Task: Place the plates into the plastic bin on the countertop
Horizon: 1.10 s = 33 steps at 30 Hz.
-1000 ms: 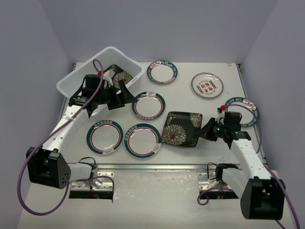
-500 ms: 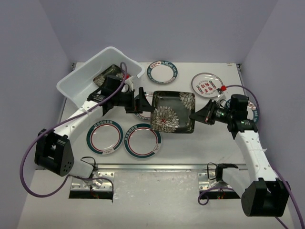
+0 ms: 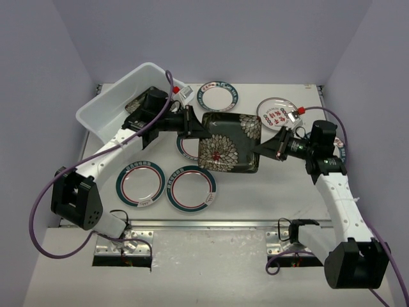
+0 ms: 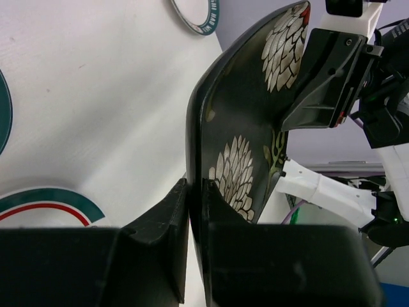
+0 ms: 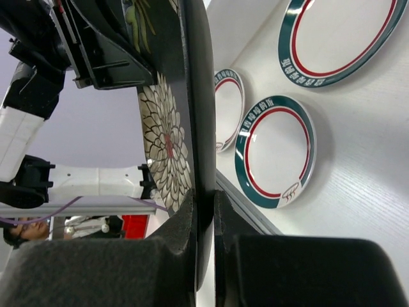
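Note:
A square black plate with white flowers (image 3: 229, 142) hangs above the countertop (image 3: 255, 198), gripped at both ends. My left gripper (image 3: 195, 125) is shut on its left edge; in the left wrist view the gripper's (image 4: 195, 187) jaws pinch the plate's rim (image 4: 243, 128). My right gripper (image 3: 265, 148) is shut on the right edge, and its (image 5: 204, 198) jaws clamp the plate (image 5: 167, 134) in the right wrist view. The plastic bin (image 3: 96, 116) stands at the back left, with another black plate (image 3: 134, 105) partly visible inside.
Two teal-rimmed plates (image 3: 140, 182) (image 3: 191, 187) lie near the front, one (image 3: 217, 96) at the back, and one (image 3: 184, 147) partly under the held plate. A red-character plate (image 3: 276, 114) sits at the back right. A metal rail (image 3: 204, 224) borders the near edge.
The right gripper lifted the black flowered plate off the countertop and carried it left and back. The left arm moved right, and its open jaws closed on the plate's left edge.

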{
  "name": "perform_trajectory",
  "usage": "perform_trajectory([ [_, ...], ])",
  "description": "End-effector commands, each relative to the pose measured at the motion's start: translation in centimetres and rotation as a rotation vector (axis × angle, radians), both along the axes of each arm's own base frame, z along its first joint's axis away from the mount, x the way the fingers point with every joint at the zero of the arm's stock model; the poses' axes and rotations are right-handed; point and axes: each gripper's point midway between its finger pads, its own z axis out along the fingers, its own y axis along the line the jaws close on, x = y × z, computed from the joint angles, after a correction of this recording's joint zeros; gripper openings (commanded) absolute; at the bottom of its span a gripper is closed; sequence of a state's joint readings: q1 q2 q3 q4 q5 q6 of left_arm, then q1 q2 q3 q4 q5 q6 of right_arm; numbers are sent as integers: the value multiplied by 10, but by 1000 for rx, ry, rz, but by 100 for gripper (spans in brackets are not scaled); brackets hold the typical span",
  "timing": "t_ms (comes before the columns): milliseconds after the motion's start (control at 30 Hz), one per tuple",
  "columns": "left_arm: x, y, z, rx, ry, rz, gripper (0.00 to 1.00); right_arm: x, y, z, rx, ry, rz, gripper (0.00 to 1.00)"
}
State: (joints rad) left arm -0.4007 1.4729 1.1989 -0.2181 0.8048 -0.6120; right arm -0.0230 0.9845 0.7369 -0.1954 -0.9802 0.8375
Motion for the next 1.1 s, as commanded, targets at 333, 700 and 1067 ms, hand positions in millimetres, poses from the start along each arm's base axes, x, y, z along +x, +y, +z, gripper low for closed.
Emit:
perform_trajectory([
  [333,61,40,139,-263,-211,251,0,40,-50,-11,-344,98,-269,99],
  [700,177,273,107,51,-38,1051,0,33,-63,-29,-432,140,-299,99],
  [1067,245,344,22,253,117,1136,0,23,-68,-43,-473,138,-285,99],
])
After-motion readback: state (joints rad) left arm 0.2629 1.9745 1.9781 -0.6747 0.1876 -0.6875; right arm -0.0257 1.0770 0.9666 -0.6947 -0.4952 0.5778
